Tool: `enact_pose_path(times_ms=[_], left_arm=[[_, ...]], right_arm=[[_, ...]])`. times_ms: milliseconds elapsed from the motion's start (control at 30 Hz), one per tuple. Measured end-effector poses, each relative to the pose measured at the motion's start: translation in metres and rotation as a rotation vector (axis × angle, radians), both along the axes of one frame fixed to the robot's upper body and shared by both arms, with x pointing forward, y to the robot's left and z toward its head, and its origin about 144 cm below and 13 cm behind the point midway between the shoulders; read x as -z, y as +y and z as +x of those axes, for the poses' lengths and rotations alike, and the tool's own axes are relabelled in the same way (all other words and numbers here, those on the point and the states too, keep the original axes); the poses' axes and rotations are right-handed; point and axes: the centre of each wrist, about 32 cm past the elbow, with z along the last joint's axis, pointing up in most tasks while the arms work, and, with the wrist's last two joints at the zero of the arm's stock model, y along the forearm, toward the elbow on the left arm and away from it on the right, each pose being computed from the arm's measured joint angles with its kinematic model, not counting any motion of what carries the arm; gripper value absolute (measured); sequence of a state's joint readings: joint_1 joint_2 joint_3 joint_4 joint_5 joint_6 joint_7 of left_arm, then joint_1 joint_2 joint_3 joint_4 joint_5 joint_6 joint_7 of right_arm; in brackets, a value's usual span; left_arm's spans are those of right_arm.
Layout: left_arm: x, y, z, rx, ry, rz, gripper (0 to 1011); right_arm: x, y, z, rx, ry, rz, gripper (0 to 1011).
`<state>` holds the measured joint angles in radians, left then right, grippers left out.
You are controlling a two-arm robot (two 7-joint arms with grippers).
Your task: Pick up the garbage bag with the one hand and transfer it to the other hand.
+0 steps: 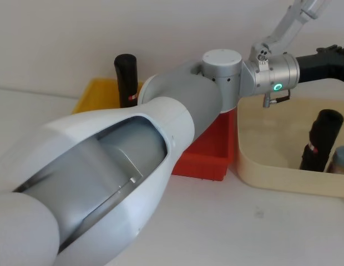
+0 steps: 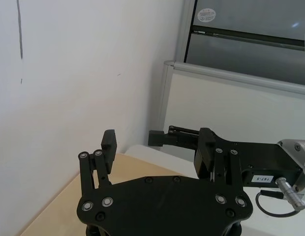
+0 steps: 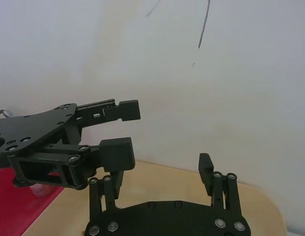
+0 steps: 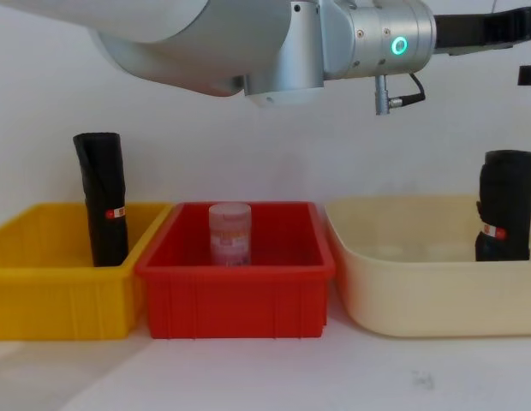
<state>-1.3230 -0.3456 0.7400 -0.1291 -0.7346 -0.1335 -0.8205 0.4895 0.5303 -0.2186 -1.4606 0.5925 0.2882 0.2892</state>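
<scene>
White wall behind, pale tabletop below. Noted left gripper jaws spread wide, nothing between them. Noted right gripper jaws likewise parted and empty. Found the two grippers close together, fingers pointing toward each other, high up and to the right of the red bin, over the beige tub. Traced the left arm, green ring lit at its wrist, reaching across above the red bin.

Logged garbage bag standing nearly upright inside the beige tub, well to the right of the red bin, below both grippers and touched by neither. Logged a second roll leaning in the yellow bin, just left of the red bin. Saw a pinkish jar upright inside the red bin.
</scene>
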Motion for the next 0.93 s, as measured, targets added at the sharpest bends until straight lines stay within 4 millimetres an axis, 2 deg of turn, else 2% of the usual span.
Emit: enact_pose_path(times_ms=[100,167,933], left_arm=[[0.0,0.0,0.0,0.0,0.0,0.0,1001],[0.0,0.0,0.0,0.0,0.0,0.0,1001],[0.0,0.0,0.0,0.0,0.0,0.0,1001]], right_arm=[[-0.0001,-0.0008,0.0,0.002,0.001,-0.001,993],[-0.0001,-0.001,-0.0001,0.003,0.001,-0.001,1001],[-0.0004,-0.003,-0.0002,0.008,0.002,-0.003,1002]])
